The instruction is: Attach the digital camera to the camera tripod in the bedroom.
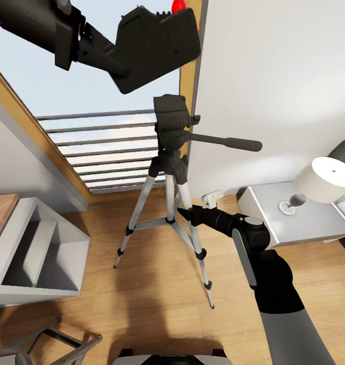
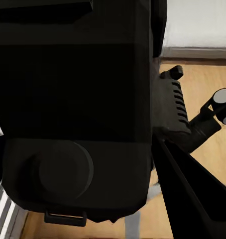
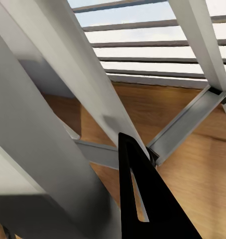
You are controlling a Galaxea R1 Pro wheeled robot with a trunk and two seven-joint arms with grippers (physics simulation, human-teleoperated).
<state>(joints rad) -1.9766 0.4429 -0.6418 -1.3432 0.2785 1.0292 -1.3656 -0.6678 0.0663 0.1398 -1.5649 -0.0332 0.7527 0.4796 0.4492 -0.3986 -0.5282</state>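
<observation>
— What's nearest?
— One right gripper (image 1: 185,212), arm reaching forward at the silver-legged camera tripod (image 1: 168,177); one black finger (image 3: 143,199) lies against a leg, though I cannot tell if it grips.
— And the legs?
— Three, on the wood floor.
— Farther?
— One boxy matte-black digital camera (image 1: 157,45), red button up, clamped in the raised left gripper (image 1: 109,53), above the tripod's head, apart.

Left arm extends from the upper left, raised high, its gripper (image 1: 123,68) clamped on the digital camera (image 1: 157,43). Right arm reaches forward, its gripper (image 1: 185,212) closed around a tripod leg (image 1: 193,230).
</observation>
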